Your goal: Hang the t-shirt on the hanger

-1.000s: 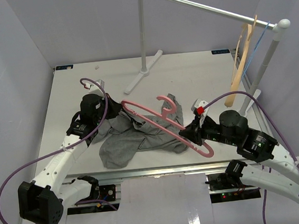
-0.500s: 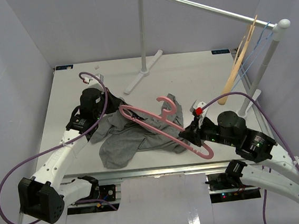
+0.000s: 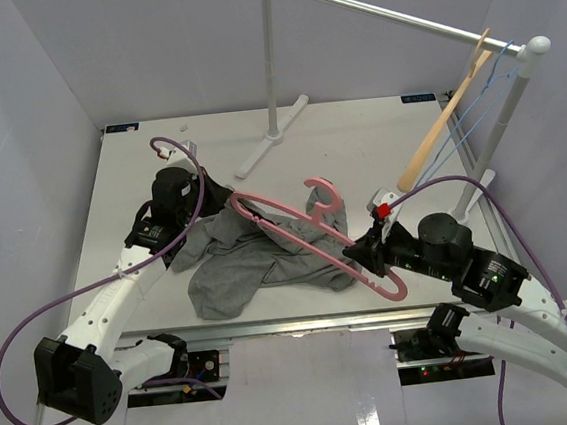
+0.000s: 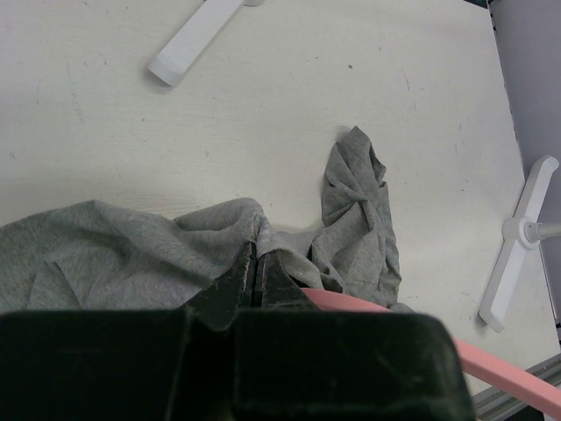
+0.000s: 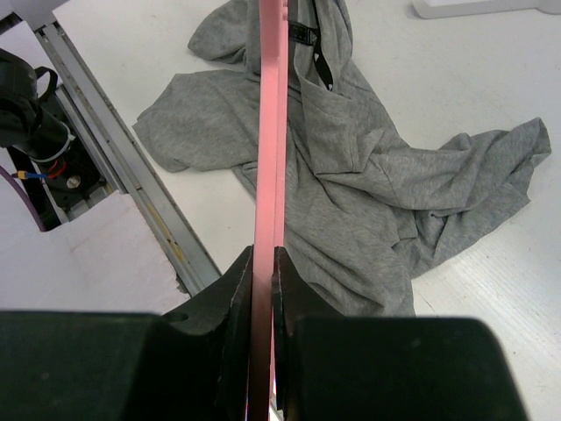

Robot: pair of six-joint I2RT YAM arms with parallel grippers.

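Desk [image 3: 357, 145] with the grey t-shirt [image 3: 239, 272] crumpled near its front edge, the pink hanger [image 5: 267, 132] slanting across it. Left gripper [image 4: 256, 267], closed tight, pinches a t-shirt fold; right gripper [image 5: 263, 263] clamps the hanger's bar.

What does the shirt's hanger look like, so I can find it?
Look at the white table, then the crumpled grey t-shirt in its middle. The hanger slants across it, one end pinched in the right gripper. It is the only pink one; the wooden hanger dangles from the rail.
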